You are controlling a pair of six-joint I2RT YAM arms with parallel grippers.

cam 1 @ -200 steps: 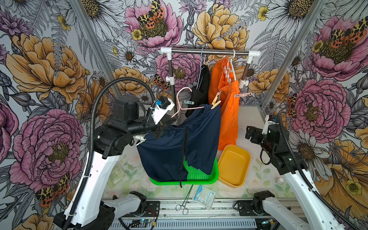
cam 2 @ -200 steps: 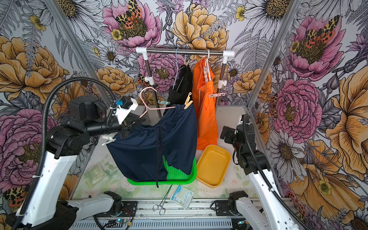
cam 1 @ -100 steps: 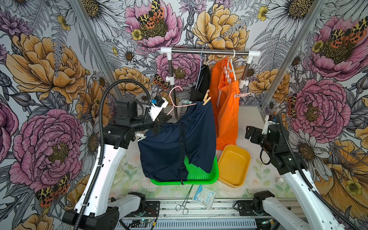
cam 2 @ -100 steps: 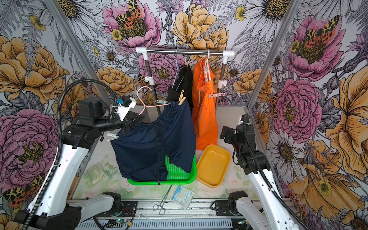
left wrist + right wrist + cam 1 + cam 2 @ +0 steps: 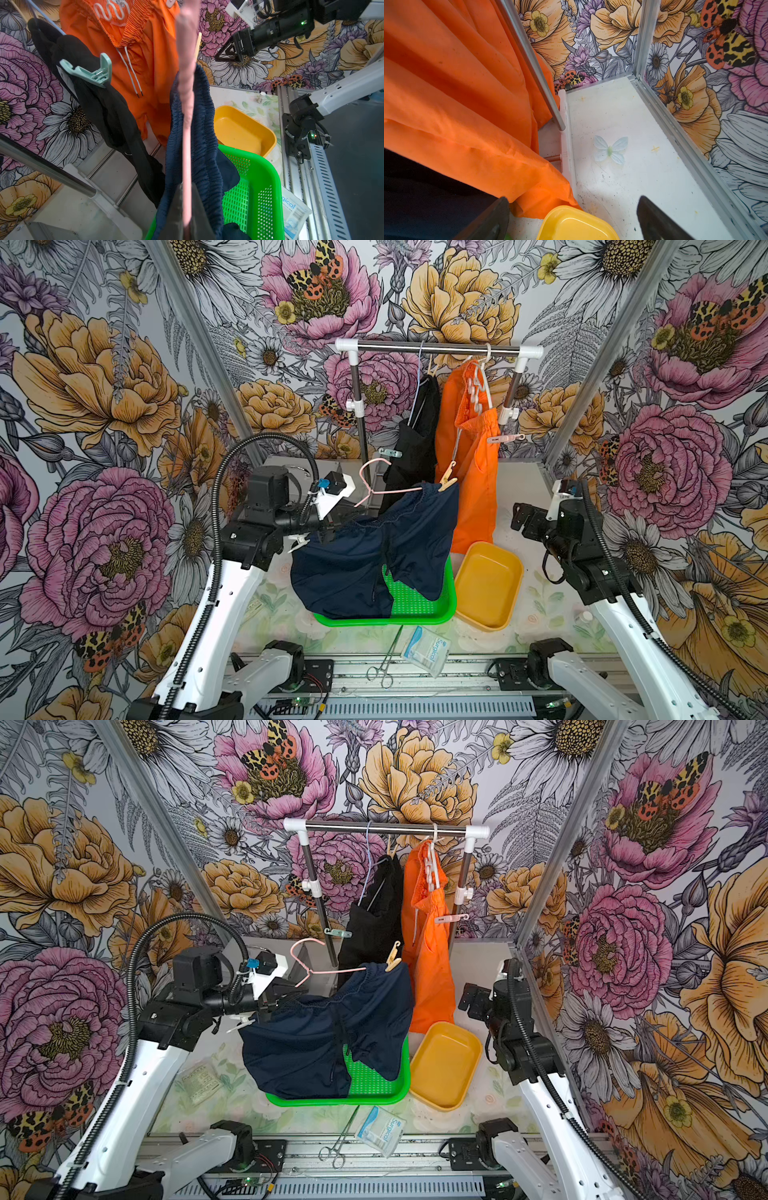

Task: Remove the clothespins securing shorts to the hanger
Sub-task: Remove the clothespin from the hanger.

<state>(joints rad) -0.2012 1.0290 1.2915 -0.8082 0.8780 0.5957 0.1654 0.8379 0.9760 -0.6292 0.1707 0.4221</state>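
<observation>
My left gripper [image 5: 187,209] is shut on the wire of a pink hanger [image 5: 386,490], held above the green basket. Navy shorts [image 5: 365,564] hang from this hanger. A wooden clothespin [image 5: 446,482] pins them at the hanger's far end, and a white clip [image 5: 297,544] shows beside the left gripper [image 5: 330,526]. On the rack, black shorts [image 5: 415,439] carry a teal clothespin [image 5: 89,70], and orange shorts [image 5: 469,456] carry a pale pink clothespin [image 5: 505,438]. My right gripper [image 5: 571,218] is open and holds nothing, low beside the orange shorts [image 5: 456,93].
A green basket [image 5: 444,610] lies under the navy shorts, with a yellow tub [image 5: 490,585] to its right. Steel forceps [image 5: 386,664] and a surgical packet [image 5: 426,651] lie at the front edge. The rack rail [image 5: 436,349] spans the back.
The left arm has shifted the pink hanger and navy shorts back and leftward, then lowered them. The right arm has not moved.
</observation>
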